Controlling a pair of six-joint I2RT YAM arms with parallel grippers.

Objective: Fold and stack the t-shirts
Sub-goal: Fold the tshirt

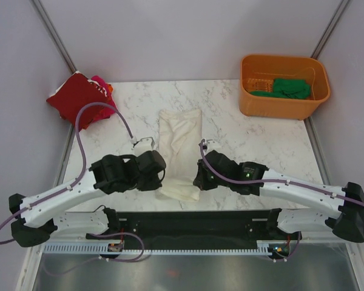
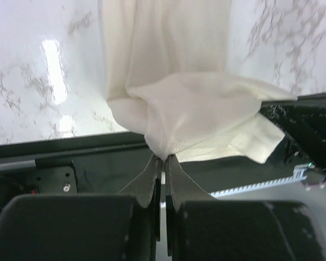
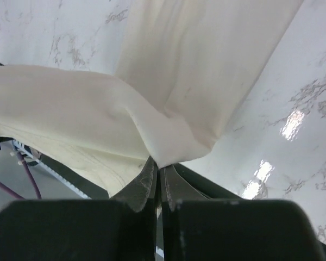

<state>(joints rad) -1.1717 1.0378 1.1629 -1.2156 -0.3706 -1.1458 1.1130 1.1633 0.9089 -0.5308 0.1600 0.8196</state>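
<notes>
1. The cream-white t-shirt lies as a long narrow strip down the middle of the marble bench. Its far end is flat on the surface and its near end is held up off the bench between the two tools.
2. The left tool has its jaws pressed together with only a sliver between them. They pinch a gathered fold at the left corner of the shirt's near end. The cloth hangs down from the fingertips and spreads away over the bench.
3. The right tool is likewise closed tight on the cloth, gripping a pinch at the right corner of the same near end. From there a fold of the shirt drapes off to the left in the right wrist view.
4. In the top view both tools sit just beside each other, one on each side of the strip, with the near end of the shirt between them.
5. A dark red t-shirt is at the far left corner of the bench, with a magenta-pink t-shirt touching it on its far right side.
6. A green t-shirt lies crumpled inside the orange tub at the far right corner, well apart from both tools.
</notes>
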